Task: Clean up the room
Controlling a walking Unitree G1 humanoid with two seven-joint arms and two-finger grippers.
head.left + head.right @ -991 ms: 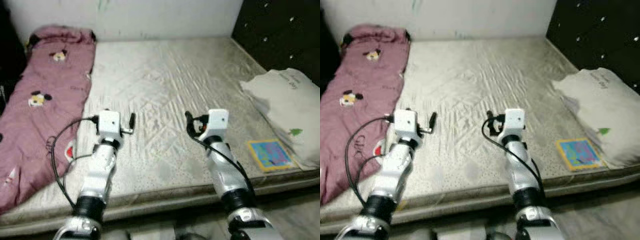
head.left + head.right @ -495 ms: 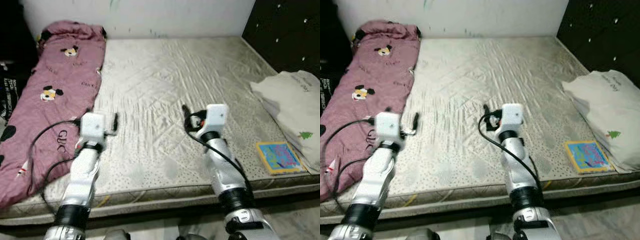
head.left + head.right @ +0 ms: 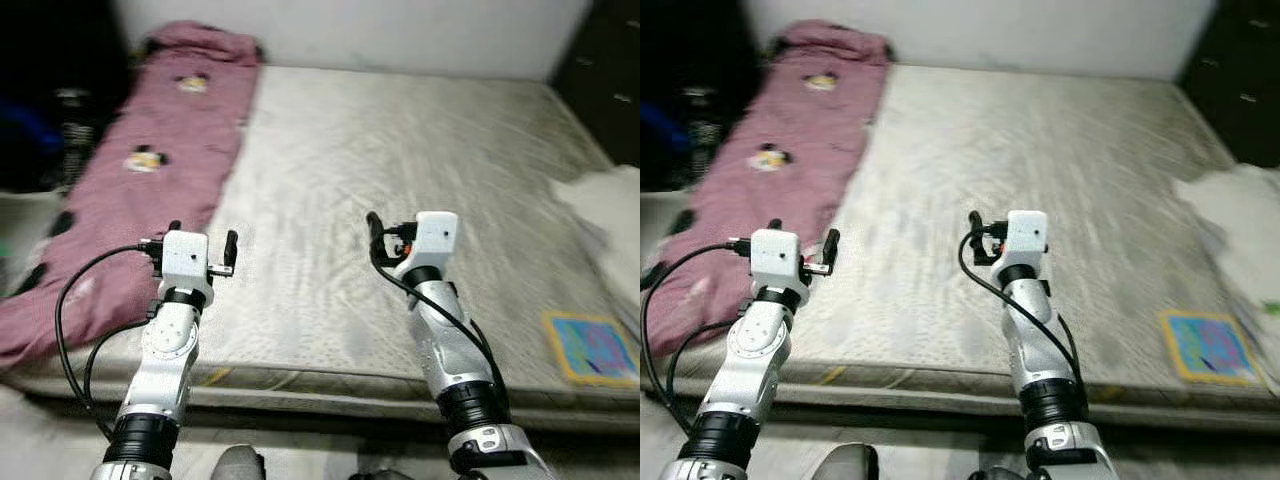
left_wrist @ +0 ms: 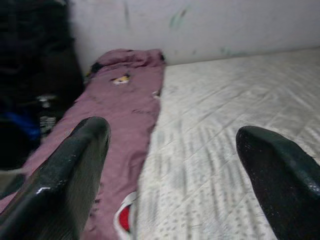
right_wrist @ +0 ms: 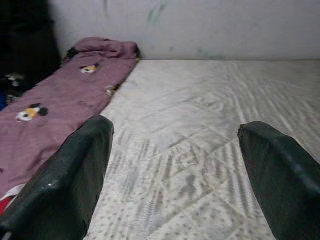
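Observation:
A mauve blanket (image 3: 150, 170) printed with cartoon mice lies along the left side of a bare grey mattress (image 3: 400, 150). The same blanket (image 4: 125, 110) runs ahead of my left gripper (image 4: 170, 170), which is open and empty above the mattress's front left part. My right gripper (image 5: 172, 175) is open too, with nothing between its fingers, over the front middle of the mattress. A white pillow (image 3: 605, 200) rests at the right edge. A colourful flat book (image 3: 590, 348) lies at the front right corner.
Dark clutter (image 3: 60, 130) fills the gap left of the bed. A white wall (image 3: 400, 30) closes the far side and a black panel (image 3: 615, 60) stands at the right. The mattress's front edge (image 3: 330, 385) is just below my arms.
The camera has swung left, so the blanket sits nearer the middle and the white pillow and book slid toward the right edge. Both arms hold the same raised pose.

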